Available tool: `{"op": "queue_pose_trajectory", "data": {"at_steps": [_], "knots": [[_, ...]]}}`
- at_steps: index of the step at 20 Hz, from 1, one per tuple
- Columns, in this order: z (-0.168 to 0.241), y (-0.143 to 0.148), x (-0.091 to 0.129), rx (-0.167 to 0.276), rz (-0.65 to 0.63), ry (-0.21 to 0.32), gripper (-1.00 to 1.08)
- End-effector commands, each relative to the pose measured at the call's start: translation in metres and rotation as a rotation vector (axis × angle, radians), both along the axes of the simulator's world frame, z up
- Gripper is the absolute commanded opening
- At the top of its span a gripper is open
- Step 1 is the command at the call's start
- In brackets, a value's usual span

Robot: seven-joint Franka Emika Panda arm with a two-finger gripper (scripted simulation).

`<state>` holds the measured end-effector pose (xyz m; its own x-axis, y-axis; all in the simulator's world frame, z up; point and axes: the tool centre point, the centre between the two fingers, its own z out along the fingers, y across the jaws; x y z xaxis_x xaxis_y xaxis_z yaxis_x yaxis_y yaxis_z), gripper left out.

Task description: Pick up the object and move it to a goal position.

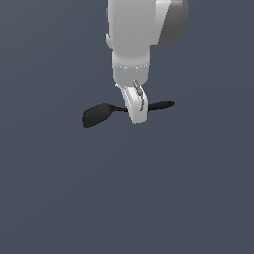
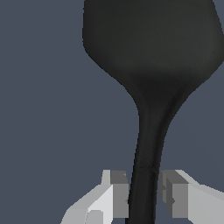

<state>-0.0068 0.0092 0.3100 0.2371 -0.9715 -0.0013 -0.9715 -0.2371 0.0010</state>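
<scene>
Straddling the spatula's (image 2: 148, 65) handle, the end effector (image 2: 144, 197) stands spread, one pad touching; grasping step: next, squeeze, then lift.

A plain surface (image 1: 198, 198) of flat, dark slate blue-grey fills the exterior view from edge to edge, at every hour of the clock face. It bears no markings, seams, edges or texture, and its tone is even, only a shade lighter toward 6 o'clock than toward 12. The wrist view shows the same uniform blue-grey ground (image 2: 39, 109). Whether it is a table or a floor cannot be told.
</scene>
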Motion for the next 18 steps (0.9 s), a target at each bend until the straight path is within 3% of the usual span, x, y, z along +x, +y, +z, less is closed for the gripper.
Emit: {"op": "queue_pose_trajectory", "data": {"at_steps": [1, 10, 18], "knots": [[0.03, 0.009, -0.008, -0.001, -0.001, -0.001, -1.0], [0.122, 0.039, -0.031, -0.002, 0.0, -0.002, -1.0], [0.169, 0.055, -0.041, -0.002, 0.001, -0.001, -1.0]]}}
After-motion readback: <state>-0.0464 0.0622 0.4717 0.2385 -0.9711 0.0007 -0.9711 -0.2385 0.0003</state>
